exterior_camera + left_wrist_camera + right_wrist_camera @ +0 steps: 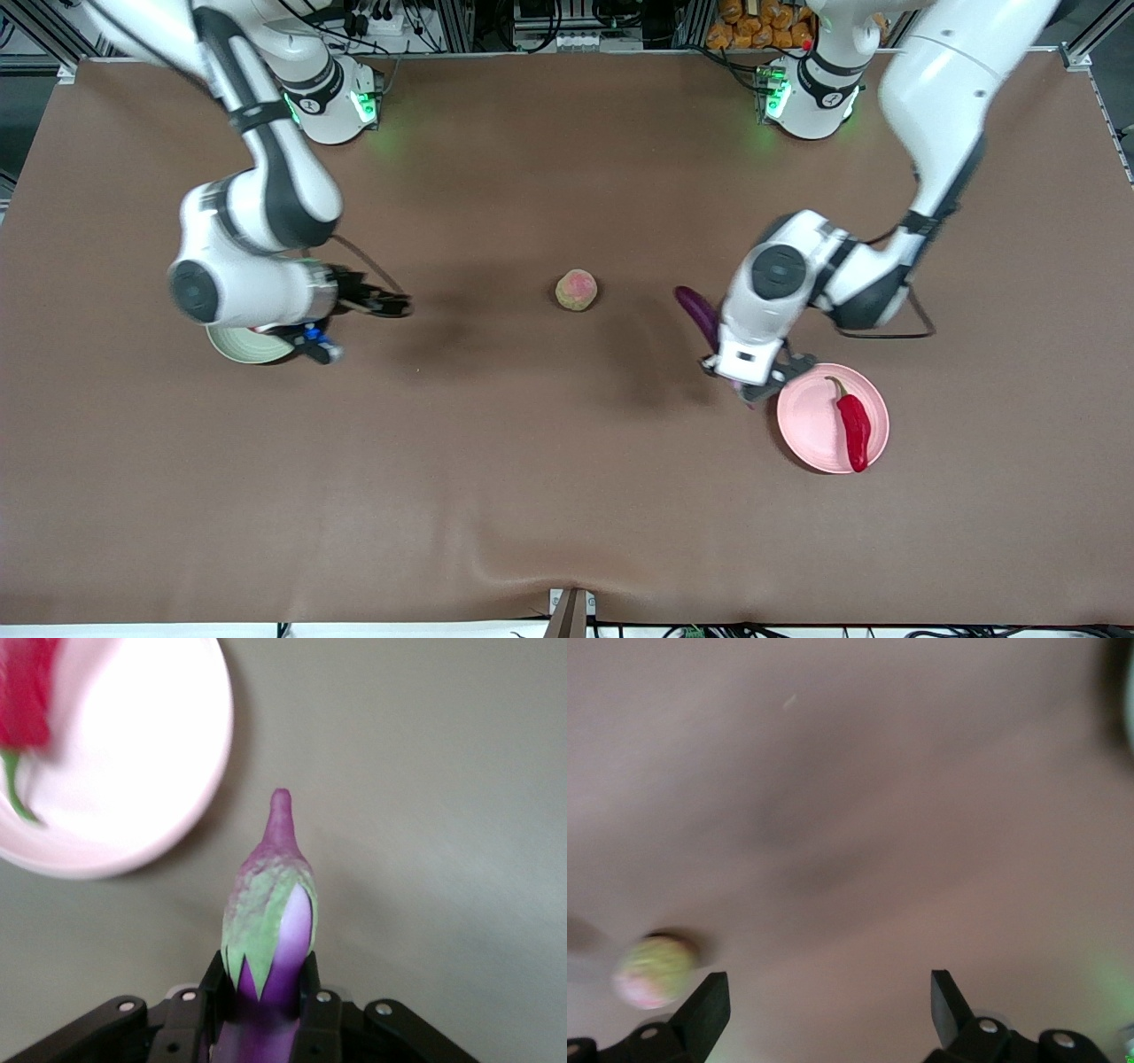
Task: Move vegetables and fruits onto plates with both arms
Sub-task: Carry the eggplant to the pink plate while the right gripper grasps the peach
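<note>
My left gripper [751, 388] is shut on the long purple eggplant [698, 315] and holds it in the air just beside the pale pink plate [811, 412]. The red chili pepper [853, 424] lies on that plate. The left wrist view shows the eggplant [270, 921] between the fingers, with the pink plate [133, 753] and chili [27, 691] close by. My right gripper [390, 306] is open and empty over the table beside the pale green plate [244, 347], which its wrist mostly covers. The yellowish-pink peach [576, 290] sits mid-table and also shows in the right wrist view [651, 970]. The red round fruit is hidden.
The brown table cloth [496, 478] covers the whole table. The arm bases [337, 102] stand along the edge farthest from the front camera. A cable loop [886, 332] hangs by the left arm's wrist.
</note>
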You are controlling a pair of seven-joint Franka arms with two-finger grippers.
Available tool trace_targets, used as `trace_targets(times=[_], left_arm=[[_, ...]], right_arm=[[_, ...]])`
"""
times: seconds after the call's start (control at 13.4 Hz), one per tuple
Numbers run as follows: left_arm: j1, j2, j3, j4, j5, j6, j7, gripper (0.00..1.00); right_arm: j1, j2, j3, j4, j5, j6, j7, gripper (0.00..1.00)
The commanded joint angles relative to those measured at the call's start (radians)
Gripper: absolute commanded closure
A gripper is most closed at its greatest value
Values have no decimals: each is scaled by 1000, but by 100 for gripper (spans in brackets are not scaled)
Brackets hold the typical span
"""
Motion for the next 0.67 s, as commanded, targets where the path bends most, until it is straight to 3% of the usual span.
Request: trace_targets(times=[0.0, 0.15, 0.37, 0.6], left_arm=[[85, 13, -26, 47, 2, -18, 177, 100], [148, 35, -25, 81, 2, -18, 315, 100], [229, 73, -24, 130, 0, -18, 509, 100], [247, 112, -19, 165, -1, -18, 558, 100]], right_arm=[[164, 2, -14, 9, 57, 101, 197, 0], [270, 40, -12, 25, 76, 243, 375, 0], [402, 174, -15, 132, 72, 359, 616, 0], [463, 261, -20, 176, 63, 443, 704, 0]])
